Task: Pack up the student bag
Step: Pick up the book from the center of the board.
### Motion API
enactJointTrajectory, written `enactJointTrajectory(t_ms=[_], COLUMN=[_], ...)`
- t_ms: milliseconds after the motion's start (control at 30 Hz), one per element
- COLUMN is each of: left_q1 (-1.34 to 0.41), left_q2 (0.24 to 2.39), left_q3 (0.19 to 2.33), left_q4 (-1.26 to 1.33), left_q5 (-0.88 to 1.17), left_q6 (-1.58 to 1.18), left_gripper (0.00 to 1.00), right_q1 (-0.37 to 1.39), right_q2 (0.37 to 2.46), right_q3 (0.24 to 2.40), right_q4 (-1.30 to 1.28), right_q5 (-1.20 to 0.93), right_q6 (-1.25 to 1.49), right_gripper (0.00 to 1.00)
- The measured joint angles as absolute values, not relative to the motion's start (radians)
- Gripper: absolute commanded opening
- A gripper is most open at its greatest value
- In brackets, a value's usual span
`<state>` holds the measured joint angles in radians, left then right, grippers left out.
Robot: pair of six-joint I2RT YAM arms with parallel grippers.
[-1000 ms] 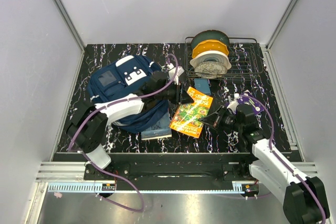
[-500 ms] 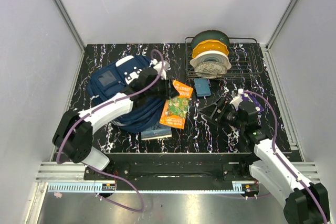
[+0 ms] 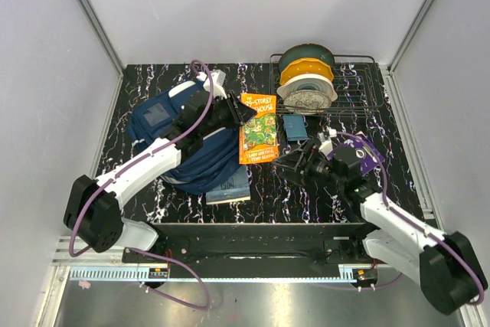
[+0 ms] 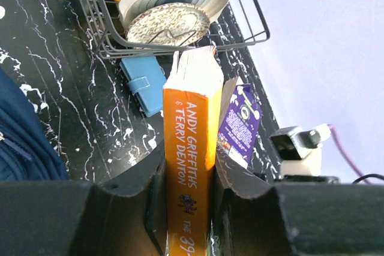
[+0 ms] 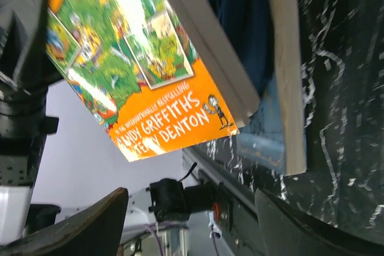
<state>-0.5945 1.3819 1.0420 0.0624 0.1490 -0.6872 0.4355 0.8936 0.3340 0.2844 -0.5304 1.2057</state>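
Beside the left end effector [image 3: 245, 116] holding a book [image 3: 259, 129] lies the student bag [image 3: 162, 129].

student bag [image 3: 172, 137] left | rack [image 3: 358, 102] right rear (wallet [image 3: 295, 126] before it) | book [image 3: 258, 129] between

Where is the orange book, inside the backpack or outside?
Outside. The left gripper holds the orange book by its spine, beside the backpack, not in it.

Lab test cell: plain white walls [image 3: 253, 5], aluminium rails [image 3: 90, 17], black marbled tabletop [image 3: 153, 74].
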Motion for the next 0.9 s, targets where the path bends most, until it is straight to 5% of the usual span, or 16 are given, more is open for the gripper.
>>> enactJointTrajectory(t_ms=[900], left_q1=[-0.586], left_q2=[1.317], left_q3=[0.939], left_q4=[0.316], left_q5=[0.138], left_q6=[-0.81], left_gripper=[0.0], right_q1=[0.588], right_q2=[1.406], right_q3=[0.404], right_q4=[1.013], right_q5=[-0.39], right_q6=[1.412], right_gripper=[0.88])
